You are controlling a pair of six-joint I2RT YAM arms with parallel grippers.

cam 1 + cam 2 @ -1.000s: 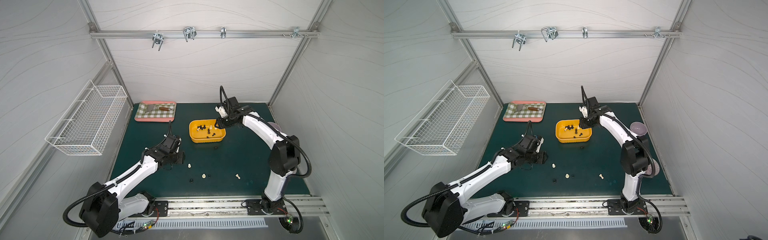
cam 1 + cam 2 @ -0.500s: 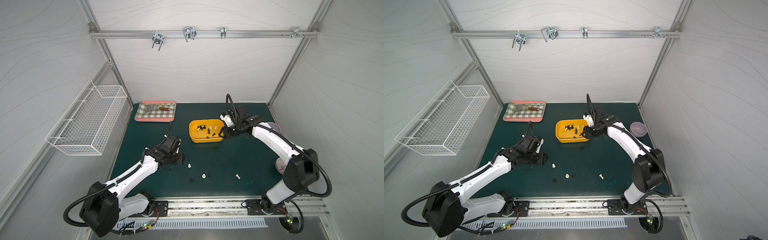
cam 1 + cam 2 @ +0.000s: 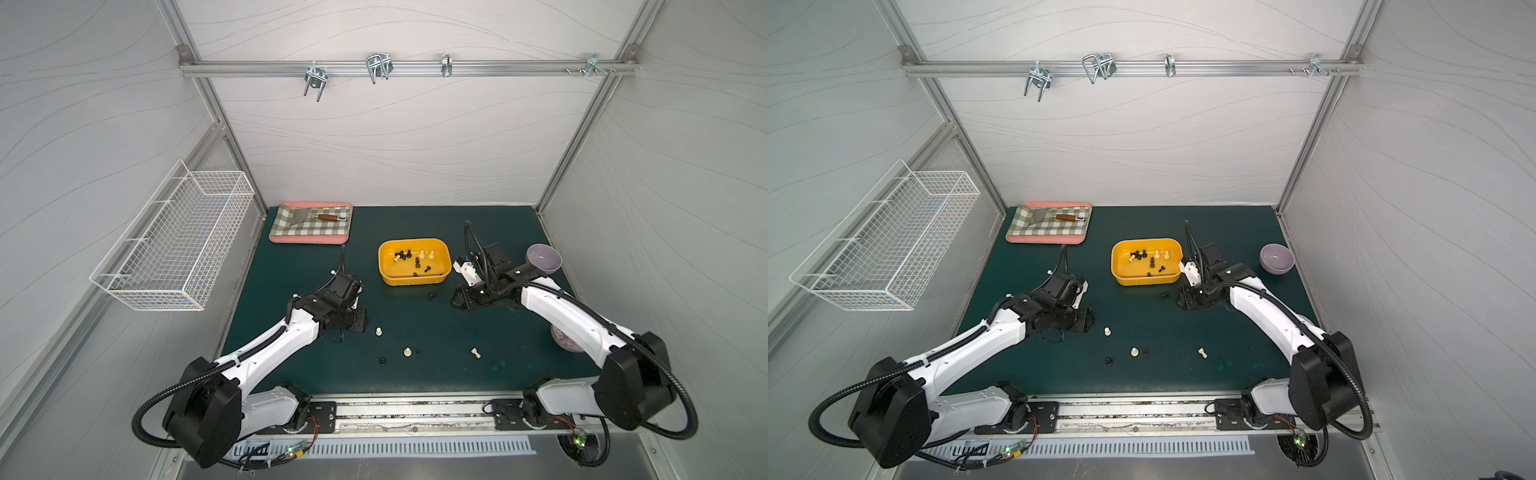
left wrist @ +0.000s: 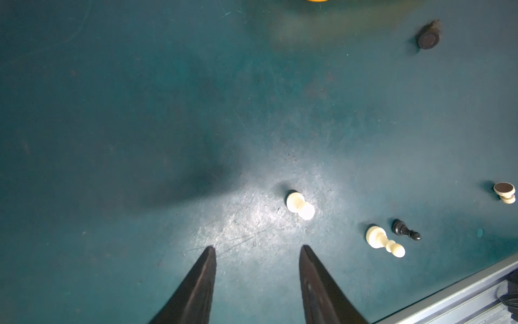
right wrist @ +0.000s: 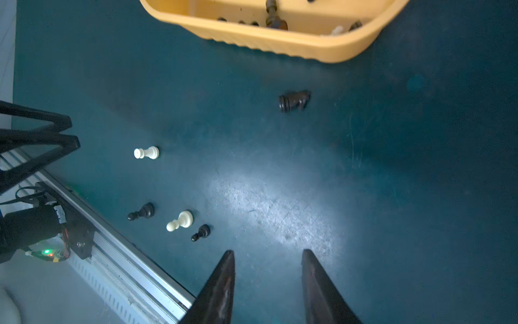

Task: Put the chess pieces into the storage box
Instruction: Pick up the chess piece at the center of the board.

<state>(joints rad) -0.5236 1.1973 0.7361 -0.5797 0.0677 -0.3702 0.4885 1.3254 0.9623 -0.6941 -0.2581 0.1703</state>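
Observation:
The yellow storage box point(image 3: 413, 283) stands mid-table and holds several black and cream chess pieces point(image 3: 417, 262). Several more lie on the green mat: cream ones point(image 3: 378, 331) point(image 3: 407, 352) point(image 3: 476, 353) and black ones point(image 3: 382, 361) point(image 3: 432, 296). My left gripper point(image 4: 258, 247) is open and empty, low over the mat, with a cream pawn point(image 4: 300, 202) just ahead of its tips. My right gripper point(image 5: 268, 251) is open and empty too, right of the box point(image 5: 280, 45). A black piece point(image 5: 294, 101) lies on its side between it and the box.
A pink-rimmed checkered tray point(image 3: 307, 240) with a scraper point(image 3: 320, 216) sits at the back left. A white wire basket point(image 3: 174, 241) hangs on the left wall. A purple bowl point(image 3: 544, 259) stands at the right, and a patterned bowl point(image 3: 561, 338) sits under the right arm.
My right arm has drawn back from above the box to its right side and lowered toward the mat, its jaws a little wider. The left arm has stayed put.

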